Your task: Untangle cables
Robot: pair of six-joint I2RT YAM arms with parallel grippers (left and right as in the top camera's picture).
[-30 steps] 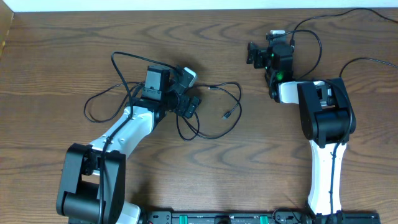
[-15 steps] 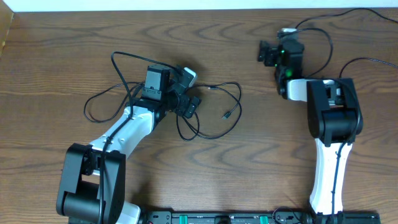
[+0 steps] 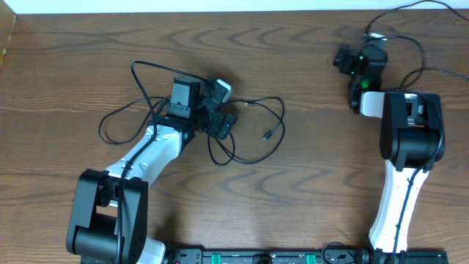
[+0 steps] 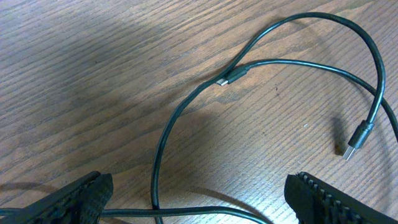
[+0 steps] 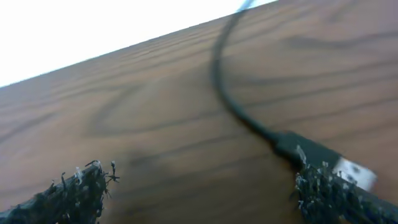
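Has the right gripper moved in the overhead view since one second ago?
Yes. The right gripper has gone to the right and slightly toward the table's far edge, farther from the tangled cables, which have not shifted.

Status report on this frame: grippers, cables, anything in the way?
Left gripper open, low over black cables. They lie looped, crossing on table. Right gripper open, holding nothing. No obstruction seen.

Showed a dark brown wooden table (image 3: 308,183) with wavy grain across nearly the whole overhead view. Ended at the far side in a plain white strip (image 3: 220,5), too featureless to tell wall from floor. Gave way at the upper left corner to a paler tan edge (image 3: 4,37). Lay under soft, even light, with faint shadows on the wood.
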